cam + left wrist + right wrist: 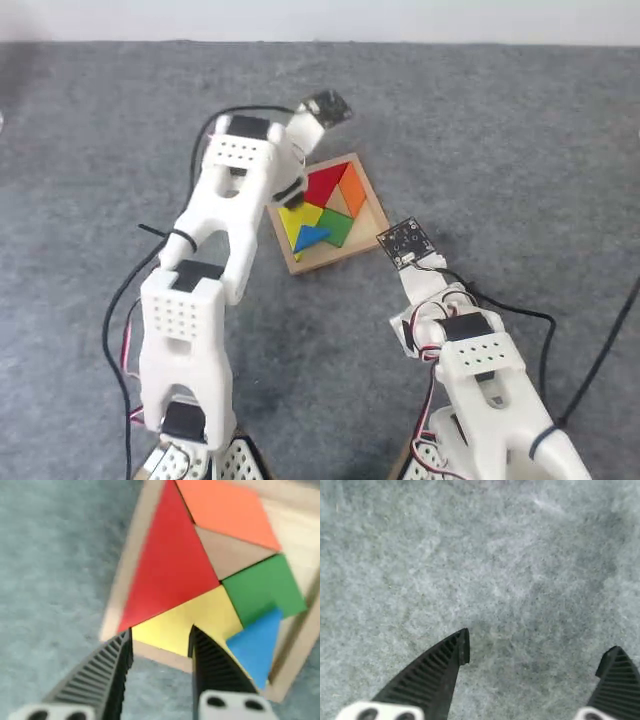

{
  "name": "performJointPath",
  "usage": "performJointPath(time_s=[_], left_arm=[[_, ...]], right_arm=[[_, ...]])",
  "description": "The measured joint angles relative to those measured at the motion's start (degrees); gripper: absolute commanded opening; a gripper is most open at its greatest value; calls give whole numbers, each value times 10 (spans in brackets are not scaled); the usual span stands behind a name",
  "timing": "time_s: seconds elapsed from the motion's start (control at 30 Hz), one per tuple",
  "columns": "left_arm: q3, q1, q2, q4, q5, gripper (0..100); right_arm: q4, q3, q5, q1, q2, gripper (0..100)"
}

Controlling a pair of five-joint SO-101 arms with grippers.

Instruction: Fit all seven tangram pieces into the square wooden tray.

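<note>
Left wrist view: the left gripper (160,647) has its jaws partly open with nothing between them, tips over the near rim of the tray (129,555). Just past that rim lies the yellow piece (185,622), with the blue piece (257,640) beside it. Beyond are the red triangle (165,575) and the green piece (262,587), both touching yellow, then a tan triangle (227,550), and farthest the orange piece (225,507). In the right wrist view the right gripper (540,652) is spread wide over the grey mat (495,555), holding nothing. In the high view the tray (376,195) lies on the mat, with the left arm (225,200) over its edge.
</note>
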Motion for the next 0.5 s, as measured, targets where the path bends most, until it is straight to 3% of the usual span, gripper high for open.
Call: performJointPath(time_s=[0.5], left_arm=[[-9, 7, 34, 25, 11, 176]], right_arm=[[0, 0, 2, 0, 0, 401]])
